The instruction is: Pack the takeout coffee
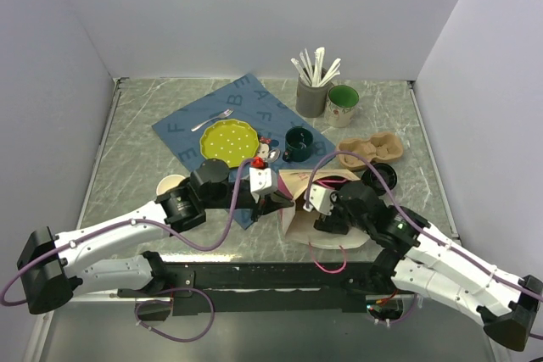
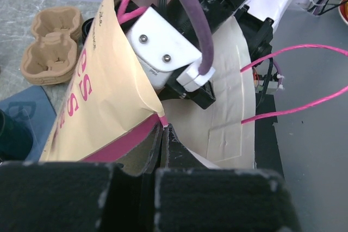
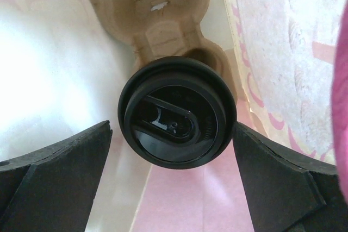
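Right gripper [image 3: 171, 134] stands fully open deep inside the paper bag [image 1: 299, 186] and has hold of nothing. All around it are the bag's pale walls, close on both sides. Ahead of its fingertips sits a moulded pulp carrier [image 3: 157, 20], and the takeout coffee [image 3: 176, 118] stands in that carrier's nearest well, dead centre between the two fingers. There is a thin gap on either side of its black lid. The lid faces straight back at the wrist, so the cup's long axis runs along the gripper's own line of reach. As I judge it, the cup is already packed and the next move is a straight withdrawal along that axis (any sideways drift would knock the lid).

Left gripper [image 2: 165, 140], off to the tool's left, is clamped on the bag's rim and holds the mouth open. That pinched edge and the bag walls are what the wrist must clear.

Outside the bag, beyond and to the right, lies a second carrier [image 1: 371, 150]. Beyond and to the left are a yellow plate [image 1: 229, 142] and a dark green mug [image 1: 299, 143].
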Action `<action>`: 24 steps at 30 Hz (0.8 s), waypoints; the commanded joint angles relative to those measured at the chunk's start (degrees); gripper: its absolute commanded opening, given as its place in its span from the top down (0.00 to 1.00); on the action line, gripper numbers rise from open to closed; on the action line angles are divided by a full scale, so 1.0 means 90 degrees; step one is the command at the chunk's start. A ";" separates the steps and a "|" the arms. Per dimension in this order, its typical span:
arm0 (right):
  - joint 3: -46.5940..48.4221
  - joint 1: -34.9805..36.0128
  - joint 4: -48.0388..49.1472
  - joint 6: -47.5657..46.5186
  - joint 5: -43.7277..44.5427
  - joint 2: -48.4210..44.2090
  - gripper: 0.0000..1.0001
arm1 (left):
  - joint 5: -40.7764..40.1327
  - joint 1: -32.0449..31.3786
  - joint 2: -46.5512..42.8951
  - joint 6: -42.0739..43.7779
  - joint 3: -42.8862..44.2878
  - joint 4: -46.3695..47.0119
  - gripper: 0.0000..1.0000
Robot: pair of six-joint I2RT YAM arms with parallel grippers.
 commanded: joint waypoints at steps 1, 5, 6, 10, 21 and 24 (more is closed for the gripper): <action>0.0500 -0.0048 -0.0356 -0.0023 -0.0139 -0.0173 0.01 | -0.0020 -0.0023 0.0042 -0.0181 0.0376 0.0063 0.99; 0.0832 -0.0058 -0.0844 -0.0003 -0.0441 -0.0241 0.01 | -0.0060 -0.0032 0.0062 -0.0503 0.0444 -0.0034 0.99; 0.0890 -0.0048 -0.0942 0.0006 -0.0510 -0.0271 0.01 | -0.0060 -0.0023 0.0052 -0.0513 0.0454 -0.0064 0.99; 0.1291 -0.0048 -0.1430 0.0065 -0.0919 -0.0222 0.02 | -0.0157 -0.0023 0.0071 -0.0620 0.0561 -0.0180 0.99; 0.1896 -0.0048 -0.2037 0.0309 -0.1575 -0.0193 0.11 | -0.0343 -0.0023 0.0218 -0.0786 0.0942 -0.0669 0.99; 0.2111 -0.0038 -0.2066 0.0387 -0.1662 -0.0096 0.13 | -0.0421 -0.0032 0.0286 -0.0932 0.1079 -0.0825 0.99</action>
